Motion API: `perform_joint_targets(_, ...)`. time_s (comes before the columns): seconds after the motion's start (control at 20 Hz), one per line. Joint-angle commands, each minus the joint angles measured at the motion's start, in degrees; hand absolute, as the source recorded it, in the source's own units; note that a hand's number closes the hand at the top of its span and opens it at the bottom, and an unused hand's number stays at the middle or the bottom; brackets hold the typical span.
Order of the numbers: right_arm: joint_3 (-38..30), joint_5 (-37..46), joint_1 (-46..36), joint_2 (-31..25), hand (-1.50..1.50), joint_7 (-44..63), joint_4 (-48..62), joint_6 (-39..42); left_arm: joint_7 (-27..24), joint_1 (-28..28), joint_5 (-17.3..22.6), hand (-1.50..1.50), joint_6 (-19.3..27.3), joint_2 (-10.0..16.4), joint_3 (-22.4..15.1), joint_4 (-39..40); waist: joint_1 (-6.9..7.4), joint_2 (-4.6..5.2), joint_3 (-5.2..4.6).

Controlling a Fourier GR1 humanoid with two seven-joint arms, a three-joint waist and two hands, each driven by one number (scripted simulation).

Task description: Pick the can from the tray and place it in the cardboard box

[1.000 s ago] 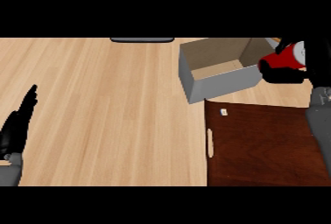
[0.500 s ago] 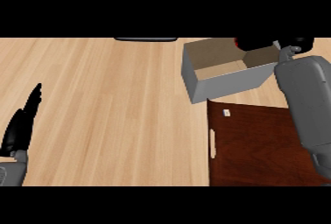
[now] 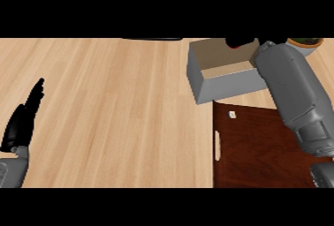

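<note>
Right hand (image 3: 243,42) at 1 o'clock over the far side of the cardboard box (image 3: 222,84), largely cut off by the upper edge, so cannot tell how far open or what is held; can hidden from view. Box just beyond the far edge of the tray (image 3: 251,154) at 4 o'clock on the surface (image 3: 117,110). Left hand (image 3: 23,121) at 8 o'clock, flat and straight, holding nothing.
</note>
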Motion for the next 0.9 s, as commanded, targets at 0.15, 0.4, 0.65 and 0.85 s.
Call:
perform_joint_targets(0.15,-6.2,-3.5,-2.2,2.0,-1.5,-0.6,12.3,-5.1,-1.9,1.1,-0.1,0.0,-0.5,-1.4,-0.7,0.2,1.02,0.53,0.07)
perform_joint_targets(0.4,-8.4,-5.0,-3.3,2.0,-1.5,-6.5,15.9,-7.8,-1.3,-1.7,0.2,0.0,-1.6,0.5,0.9,1.6,1.31,0.8,0.09)
perform_joint_targets(0.65,-11.5,-7.8,-2.9,0.7,-1.5,-16.0,14.0,-12.0,-0.8,0.1,-0.4,0.0,0.2,-1.8,0.1,-1.0,1.13,0.58,0.13)
perform_joint_targets(0.85,-15.3,-11.6,-1.9,-0.5,-1.5,-21.9,12.3,-15.2,0.3,0.5,-1.1,0.0,-0.3,-0.9,0.0,-1.4,0.36,0.26,0.15)
